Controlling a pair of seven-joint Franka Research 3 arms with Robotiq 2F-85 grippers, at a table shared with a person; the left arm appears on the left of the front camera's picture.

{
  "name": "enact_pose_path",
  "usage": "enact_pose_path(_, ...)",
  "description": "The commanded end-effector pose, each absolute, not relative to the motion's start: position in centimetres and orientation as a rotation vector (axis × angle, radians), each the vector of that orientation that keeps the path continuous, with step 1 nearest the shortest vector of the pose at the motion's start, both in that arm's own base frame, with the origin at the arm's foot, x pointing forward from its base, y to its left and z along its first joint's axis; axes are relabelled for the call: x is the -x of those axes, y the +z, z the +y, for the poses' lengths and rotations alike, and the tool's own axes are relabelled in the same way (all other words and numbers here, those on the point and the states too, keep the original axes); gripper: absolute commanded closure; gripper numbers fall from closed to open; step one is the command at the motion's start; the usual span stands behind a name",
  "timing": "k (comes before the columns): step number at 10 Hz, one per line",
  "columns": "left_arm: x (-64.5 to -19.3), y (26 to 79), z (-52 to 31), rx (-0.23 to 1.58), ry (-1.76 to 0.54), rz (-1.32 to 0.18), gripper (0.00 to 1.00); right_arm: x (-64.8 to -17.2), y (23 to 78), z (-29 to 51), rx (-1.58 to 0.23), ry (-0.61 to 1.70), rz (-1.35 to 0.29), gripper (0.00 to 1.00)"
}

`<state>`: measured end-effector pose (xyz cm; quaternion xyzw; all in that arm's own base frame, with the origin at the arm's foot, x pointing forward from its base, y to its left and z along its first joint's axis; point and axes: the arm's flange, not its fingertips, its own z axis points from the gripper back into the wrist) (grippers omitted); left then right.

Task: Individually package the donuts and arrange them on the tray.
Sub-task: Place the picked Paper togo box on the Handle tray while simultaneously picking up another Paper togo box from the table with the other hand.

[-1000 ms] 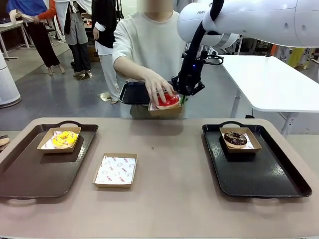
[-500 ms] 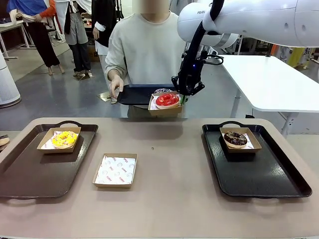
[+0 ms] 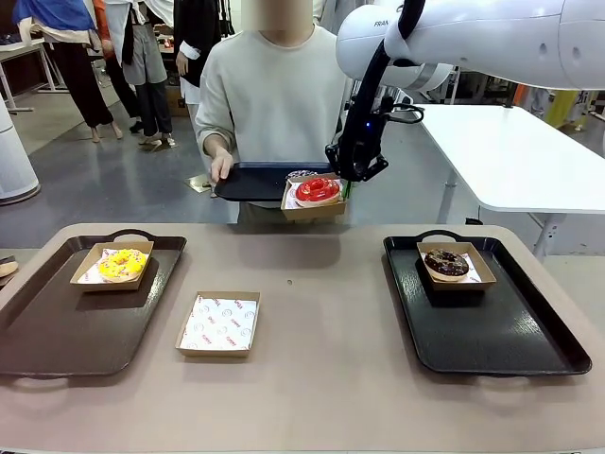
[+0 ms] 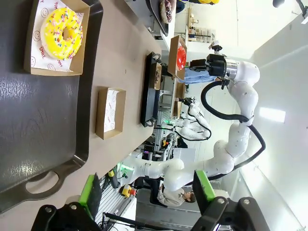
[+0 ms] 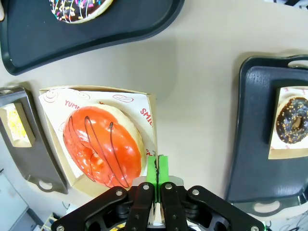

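Right claw [image 5: 157,166] clenched on box [image 3: 312,214] rim; red donut [image 5: 102,144] flat, icing up. Left claw [image 4: 147,188] released.

Right arm reaches forward, right gripper [image 3: 346,189] pinched on a cardboard box [image 3: 312,212]. Left gripper [image 4: 148,190] hangs, fingers spread wide.

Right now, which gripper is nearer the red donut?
Right. The right gripper is shut on the box holding the red donut; the left gripper hangs open beside the left tray, far from it.

Grey floor [image 3: 95,194] behind, white table [image 3: 520,161] at right.
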<state>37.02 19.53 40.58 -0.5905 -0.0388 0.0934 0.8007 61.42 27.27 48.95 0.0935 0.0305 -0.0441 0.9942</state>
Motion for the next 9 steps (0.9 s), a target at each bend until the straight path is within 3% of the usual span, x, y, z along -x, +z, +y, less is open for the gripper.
enact_pose_path(1, -37.0, 40.8, 19.5, 1.271, 0.200, -0.082, 0.00, -61.0, 48.9, 27.0, -0.188, -0.091, 0.059, 1.00)
enact_pose_path(7, -37.0, 40.8, 19.5, 1.271, 0.200, -0.082, 0.00, -61.4, 48.9, 27.3, -0.187, -0.088, 0.061, 0.99)
enact_pose_path(9, -37.1, 42.6, 18.3, 1.198, 0.168, -0.094, 0.00, -58.6, 51.8, 25.2, -0.173, 0.099, 0.040, 0.99)
